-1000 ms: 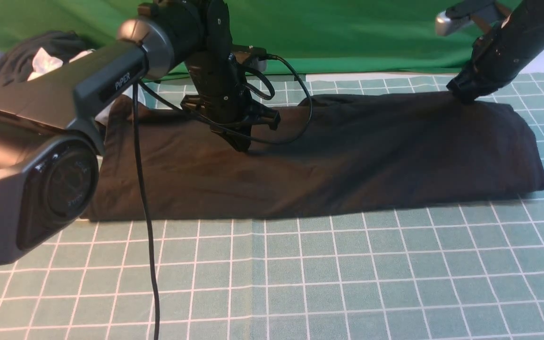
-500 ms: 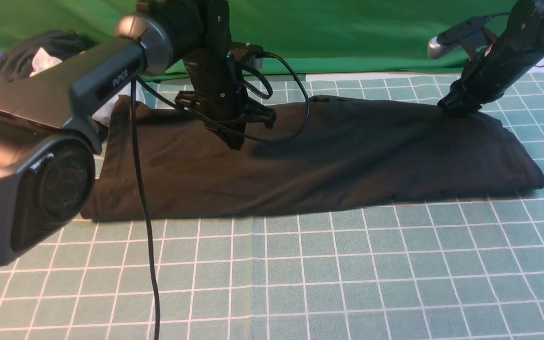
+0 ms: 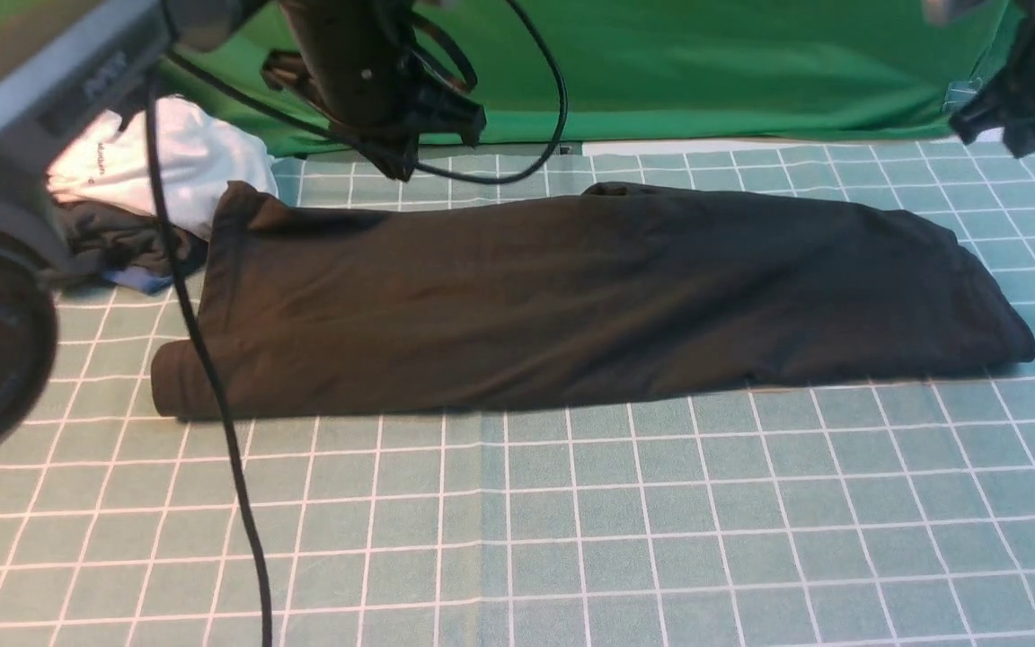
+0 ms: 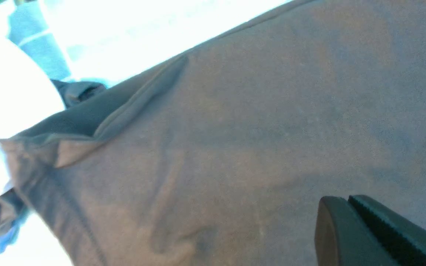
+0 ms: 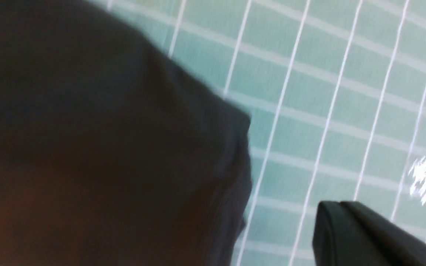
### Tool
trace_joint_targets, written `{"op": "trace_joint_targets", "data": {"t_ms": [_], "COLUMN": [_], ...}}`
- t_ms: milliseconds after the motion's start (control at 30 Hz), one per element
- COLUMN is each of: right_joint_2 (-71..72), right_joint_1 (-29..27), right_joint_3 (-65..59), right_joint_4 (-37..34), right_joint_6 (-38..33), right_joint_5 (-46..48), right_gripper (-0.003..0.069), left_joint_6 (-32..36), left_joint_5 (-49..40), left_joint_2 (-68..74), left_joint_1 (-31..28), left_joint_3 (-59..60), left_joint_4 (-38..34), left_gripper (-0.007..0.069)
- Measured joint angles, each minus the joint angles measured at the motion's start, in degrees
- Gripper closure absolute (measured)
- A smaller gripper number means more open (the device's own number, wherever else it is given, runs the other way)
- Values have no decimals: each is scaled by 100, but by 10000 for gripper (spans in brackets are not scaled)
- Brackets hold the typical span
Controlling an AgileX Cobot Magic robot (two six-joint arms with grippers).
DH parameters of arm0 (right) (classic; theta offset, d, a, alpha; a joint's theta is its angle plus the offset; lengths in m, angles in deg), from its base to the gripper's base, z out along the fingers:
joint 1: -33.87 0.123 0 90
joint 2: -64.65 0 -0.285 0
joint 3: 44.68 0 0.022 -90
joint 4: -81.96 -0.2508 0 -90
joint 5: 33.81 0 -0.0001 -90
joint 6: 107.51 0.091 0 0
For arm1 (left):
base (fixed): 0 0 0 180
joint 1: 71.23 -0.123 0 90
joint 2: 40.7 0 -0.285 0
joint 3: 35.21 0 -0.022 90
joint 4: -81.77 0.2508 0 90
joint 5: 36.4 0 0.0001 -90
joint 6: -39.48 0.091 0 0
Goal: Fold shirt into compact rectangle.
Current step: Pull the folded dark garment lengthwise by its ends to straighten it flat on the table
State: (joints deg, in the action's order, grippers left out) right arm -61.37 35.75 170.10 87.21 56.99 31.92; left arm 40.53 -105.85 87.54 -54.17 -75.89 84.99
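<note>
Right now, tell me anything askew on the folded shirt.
The shirt lies as a long band, not square: its right end tapers and slants, and at the near left corner a rolled flap pokes out past the side edge. No damage shows.

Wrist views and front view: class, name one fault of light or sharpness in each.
Left wrist view: beyond the shirt, mostly blown-out white. Right wrist view: motion blur smears the shirt's edge and the grid mat. Front view: shirt evenly lit, sharp.
</note>
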Motion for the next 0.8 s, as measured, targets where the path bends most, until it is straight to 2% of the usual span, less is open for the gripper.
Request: {"op": "trace_joint_targets", "data": {"t_ms": [200,333,400,533,567,600,633,700,800], "right_joint_2": [197,225,225,225,219,218,205,160,71], "right_joint_1": [-663,-1141,-1323,-1435,-1435,-1435,-1406,-1367,-1320], "right_joint_3": [-701,-1252,-1553,-1970,-2028,-2028,-2063,-2063,-2063], "right_joint_4": [-915,-1273,-1463,-1729,-1820,-1820,-1978,-2134,-2218], "right_joint_6": [-101,-79,-20,-53,-85,-95,-161,-229,-272], "right_joint_5": [327,354,299,-147,-260,-260,-408,-595,-702], "right_gripper": [662,636,577,355,316,307,251,219,218], "left_joint_6": [-105,-105,-105,-149,-169,-170,-188,-200,-200], "left_joint_5": [100,731,1041,1703,1826,1847,1960,2180,2262], "left_joint_2": [-494,-868,-953,-936,-911,-905,-863,-792,-724], "left_joint_1": [-181,-301,-373,-654,-740,-756,-870,-1023,-1123], "left_joint_3": [1155,2261,2788,3584,3722,3722,3860,4002,4062], "left_joint_4": [-107,-254,-322,-516,-573,-573,-660,-748,-782], "left_gripper": [613,613,613,613,613,613,613,613,613]}}
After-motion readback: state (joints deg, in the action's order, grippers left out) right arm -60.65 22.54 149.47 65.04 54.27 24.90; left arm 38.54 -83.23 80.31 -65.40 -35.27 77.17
